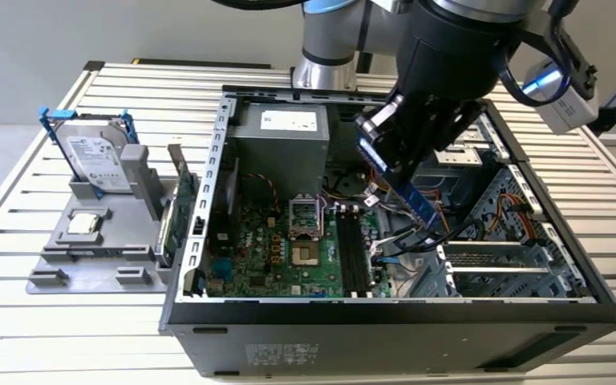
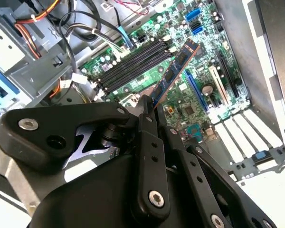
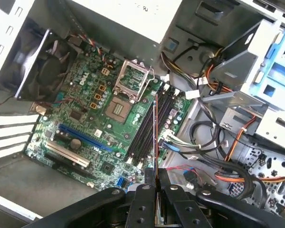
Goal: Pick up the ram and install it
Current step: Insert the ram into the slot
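The ram [image 1: 419, 204] is a long bluish stick, and my gripper [image 1: 398, 165] is shut on it near its middle. It hangs slanted inside the open computer case, above the motherboard [image 1: 286, 257] and apart from it. Its lower end points down toward the loose cables, away from the black memory slots [image 1: 353, 250]. In the second wrist view the ram [image 2: 176, 69] juts out from my gripper [image 2: 149, 105] beside the slots [image 2: 133, 64]. In the first wrist view the ram [image 3: 155, 137] appears edge-on as a thin line rising from my gripper [image 3: 155, 179], running along the slots [image 3: 147, 126].
Loose cables [image 1: 394, 241] and a metal drive cage [image 1: 500, 249] crowd the case on the exterior view's right. The power supply [image 1: 281, 140] sits at the back. Outside the case, a grey stand [image 1: 94, 249] holds a hard drive [image 1: 94, 156] and a green expansion card [image 1: 185, 200].
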### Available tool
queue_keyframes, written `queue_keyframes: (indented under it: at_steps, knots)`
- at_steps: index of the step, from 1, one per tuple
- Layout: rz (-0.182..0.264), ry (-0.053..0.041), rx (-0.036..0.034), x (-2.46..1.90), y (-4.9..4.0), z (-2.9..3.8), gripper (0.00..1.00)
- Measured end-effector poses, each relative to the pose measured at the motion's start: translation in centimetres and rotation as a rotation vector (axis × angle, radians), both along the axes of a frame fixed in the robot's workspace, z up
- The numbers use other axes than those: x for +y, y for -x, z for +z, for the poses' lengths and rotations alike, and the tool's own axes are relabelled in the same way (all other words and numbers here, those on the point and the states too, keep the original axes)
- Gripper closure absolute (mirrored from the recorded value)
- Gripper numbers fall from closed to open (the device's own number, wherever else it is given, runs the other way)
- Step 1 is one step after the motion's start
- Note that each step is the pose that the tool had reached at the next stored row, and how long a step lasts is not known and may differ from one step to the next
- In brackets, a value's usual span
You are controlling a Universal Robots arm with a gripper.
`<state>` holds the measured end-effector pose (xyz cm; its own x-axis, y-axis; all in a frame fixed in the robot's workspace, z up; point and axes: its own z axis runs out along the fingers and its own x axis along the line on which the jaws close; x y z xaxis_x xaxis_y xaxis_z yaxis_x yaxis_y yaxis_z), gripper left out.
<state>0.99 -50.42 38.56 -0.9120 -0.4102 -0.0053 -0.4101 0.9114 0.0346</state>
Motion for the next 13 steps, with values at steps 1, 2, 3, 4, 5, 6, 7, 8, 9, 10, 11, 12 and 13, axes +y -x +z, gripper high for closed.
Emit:
queue_keyframes:
  at_steps: [1, 2, 3, 4, 5, 6, 7, 8, 9, 10, 11, 12, 13]
  knots:
    - [-0.011, 0.0, 0.0, 0.0, 0.0, 0.0, 1.0]
    - [-0.022, 0.0, 0.0, 0.0, 0.0, 0.0, 1.0]
    - [-0.033, 0.0, 0.0, 0.0, 0.0, 0.0, 1.0]
    - [-0.043, 0.0, 0.0, 0.0, 0.0, 0.0, 1.0]
    - [-0.054, 0.0, 0.0, 0.0, 0.0, 0.0, 1.0]
    - [-0.065, 0.0, 0.0, 0.0, 0.0, 0.0, 1.0]
    - [-0.077, 0.0, 0.0, 0.0, 0.0, 0.0, 1.0]
    - [-0.087, 0.0, 0.0001, 0.0, 0.0, 0.0, 1.0]
    - [-0.098, 0.0, 0.0, 0.0, 0.0, 0.0, 1.0]
    - [-0.109, 0.0, 0.0001, 0.0, 0.0, 0.0, 1.0]
    - [-0.12, 0.0, 0.0001, 0.0, 0.0, 0.0, 1.0]
    - [-0.13, 0.0001, 0.0, 0.0, 0.0, 0.0, 1.0]
    - [-0.141, 0.0001, 0.0001, 0.0, 0.0, 0.0, 1.0]
